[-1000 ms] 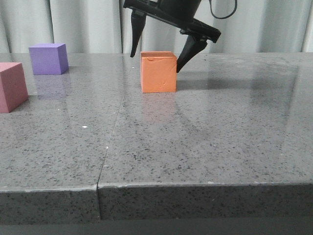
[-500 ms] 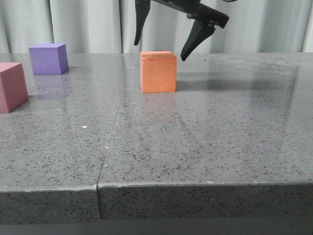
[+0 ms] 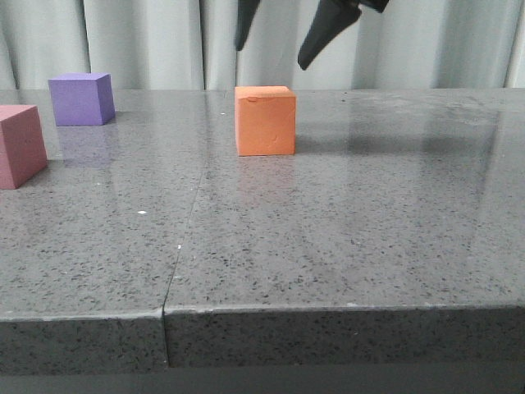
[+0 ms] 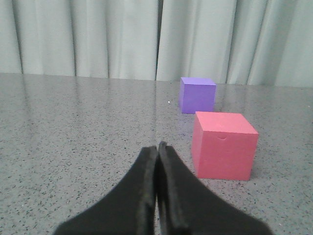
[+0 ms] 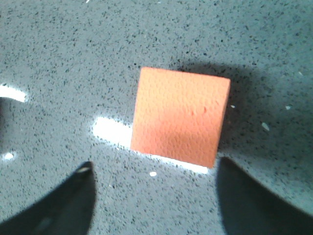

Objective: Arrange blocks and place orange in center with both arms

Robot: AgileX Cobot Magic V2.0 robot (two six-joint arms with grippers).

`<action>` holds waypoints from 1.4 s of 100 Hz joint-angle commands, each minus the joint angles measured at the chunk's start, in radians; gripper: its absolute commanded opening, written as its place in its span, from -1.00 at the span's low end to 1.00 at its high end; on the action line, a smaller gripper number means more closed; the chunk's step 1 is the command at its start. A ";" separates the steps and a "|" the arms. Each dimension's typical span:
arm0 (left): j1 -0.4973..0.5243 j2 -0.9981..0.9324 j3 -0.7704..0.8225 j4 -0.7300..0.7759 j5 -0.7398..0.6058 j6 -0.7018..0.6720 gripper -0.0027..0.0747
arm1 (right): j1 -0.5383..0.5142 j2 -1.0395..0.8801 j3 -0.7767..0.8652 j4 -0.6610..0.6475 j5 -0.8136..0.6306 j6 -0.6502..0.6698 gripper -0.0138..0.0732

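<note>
Orange cube (image 3: 265, 121) sits upright on the grey stone table (image 3: 344, 230), roughly mid-table in front view, nothing touching it. Small dent visible on its top front edge.

Right gripper (image 3: 283, 37) hangs above the cube, clear of it — fingers spread wide, tips pointing down, only the lower parts in frame. Right wrist cam looks straight down: cube (image 5: 180, 116) between the two finger tips, gap on the left side only, one fingertip (image 5: 63, 205) well off the cube's edge. Nothing pinched.

Purple cube (image 3: 80, 98) is far left toward the back of the table, near the curtain (image 3: 148, 41). Pink cube (image 3: 20, 145) is at the left edge of front view, closer to the camera than the purple one, partly cut off. Both well apart from the orange cube.

Left gripper (image 4: 157, 147) — fingers pressed together, empty, held well above the table. Left wrist cam shows the pink cube (image 4: 223, 145) just beside the tips w/ the purple cube (image 4: 197, 95) behind it, the two apart.
</note>
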 commanded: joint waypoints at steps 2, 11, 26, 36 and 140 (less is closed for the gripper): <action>0.002 -0.030 0.040 -0.010 -0.079 -0.007 -0.98 | 0.000 -0.099 0.014 -0.005 0.092 -0.027 -0.10; 0.002 -0.030 0.040 -0.010 -0.079 -0.007 -0.98 | 0.000 -0.132 0.058 -0.015 0.092 -0.045 -0.48; 0.002 -0.030 0.040 -0.010 -0.079 -0.007 -0.98 | 0.000 -0.188 0.135 -0.017 0.090 -0.060 -0.85; 0.002 -0.030 0.040 -0.010 -0.079 -0.007 -0.98 | 0.000 -0.231 0.198 -0.020 0.080 -0.075 -0.84; 0.002 -0.030 0.040 -0.010 -0.084 -0.007 -0.98 | 0.000 -1.084 1.315 -0.073 -0.671 -0.111 -0.84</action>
